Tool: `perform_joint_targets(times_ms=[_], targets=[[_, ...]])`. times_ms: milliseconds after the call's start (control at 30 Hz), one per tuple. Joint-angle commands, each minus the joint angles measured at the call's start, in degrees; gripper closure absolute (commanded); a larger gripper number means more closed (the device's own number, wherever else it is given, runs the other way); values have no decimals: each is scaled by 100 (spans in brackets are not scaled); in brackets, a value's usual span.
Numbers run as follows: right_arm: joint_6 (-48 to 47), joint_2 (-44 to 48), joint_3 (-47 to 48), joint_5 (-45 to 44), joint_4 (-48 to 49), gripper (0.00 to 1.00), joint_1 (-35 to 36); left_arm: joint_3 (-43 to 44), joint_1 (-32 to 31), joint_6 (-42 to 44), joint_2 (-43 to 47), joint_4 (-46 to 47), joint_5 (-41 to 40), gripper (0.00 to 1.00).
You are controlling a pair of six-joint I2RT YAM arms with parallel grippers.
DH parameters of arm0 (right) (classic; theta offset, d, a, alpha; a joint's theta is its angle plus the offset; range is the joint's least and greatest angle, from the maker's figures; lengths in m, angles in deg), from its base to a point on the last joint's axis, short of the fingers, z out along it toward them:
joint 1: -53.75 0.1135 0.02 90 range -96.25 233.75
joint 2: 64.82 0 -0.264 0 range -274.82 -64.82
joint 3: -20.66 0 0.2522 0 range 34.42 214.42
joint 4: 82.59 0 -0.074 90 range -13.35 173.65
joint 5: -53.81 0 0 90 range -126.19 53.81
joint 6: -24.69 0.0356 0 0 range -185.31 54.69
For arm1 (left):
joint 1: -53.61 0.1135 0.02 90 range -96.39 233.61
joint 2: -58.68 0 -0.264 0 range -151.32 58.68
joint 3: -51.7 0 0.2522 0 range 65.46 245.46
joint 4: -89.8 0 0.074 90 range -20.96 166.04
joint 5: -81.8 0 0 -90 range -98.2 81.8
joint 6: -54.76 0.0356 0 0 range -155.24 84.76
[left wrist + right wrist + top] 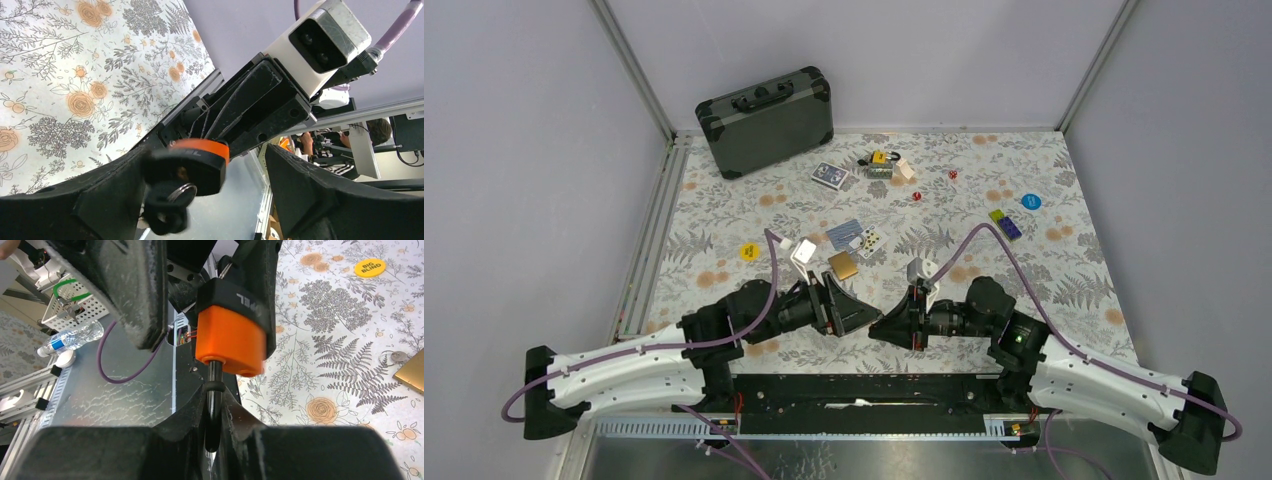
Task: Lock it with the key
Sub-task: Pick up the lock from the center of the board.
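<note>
Orange padlock (230,335) being held up over 6 o'clock edge of desk (724,210), between two arms. At 3 o'clock side, right gripper (212,407) squeezing its fingers together on padlock's thin black loop. At 9 o'clock side, left gripper (215,165) keeping fingers (100,200) wide apart, one on each side of padlock. Black key (167,207) with ring sitting at padlock's far end.

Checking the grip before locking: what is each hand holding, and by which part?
The right hand pinches the orange padlock by its black shackle. The left hand is open, holding nothing; the key sits in the padlock.
</note>
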Motion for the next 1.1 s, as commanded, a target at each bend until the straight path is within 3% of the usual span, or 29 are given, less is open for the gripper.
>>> perform_joint_targets(times_ms=[0, 267, 700, 1067], targets=[[21, 313, 74, -77, 288, 100, 9, 124, 15, 153, 196, 85, -190, 12], [73, 382, 47, -109, 132, 100, 8, 655, 15, 923, 543, -1151, -885, 9], [276, 428, 21, -159, 349, 100, 4, 163, 15, 1606, 671, -173, -68, 17], [846, 731, 85, -172, 812, 100, 8, 100, 15, 1965, 599, 303, 838, 35]])
